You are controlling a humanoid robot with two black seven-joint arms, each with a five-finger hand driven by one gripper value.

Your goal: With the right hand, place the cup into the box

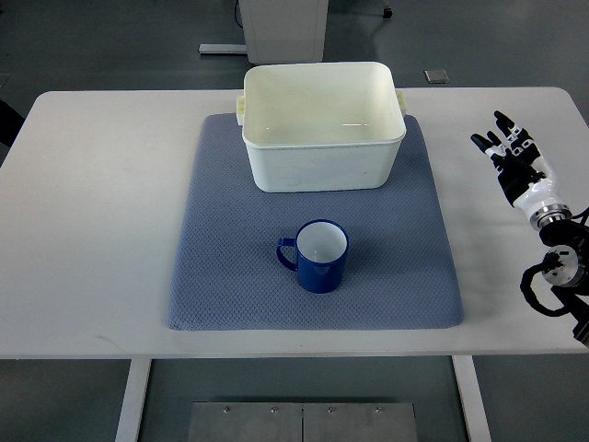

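Blue cup (317, 258) upright, white inside, handle left, near cream open box (322, 138)

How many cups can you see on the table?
1. The blue cup stands upright on the grey mat, just in front of the white box, its handle pointing left. The box looks empty, so none seems hidden.

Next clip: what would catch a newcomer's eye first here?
A blue cup stands upright on a blue-grey mat, handle to the picture's left. Behind it sits a large white box, empty. The right hand hovers over the table's right edge, fingers open.
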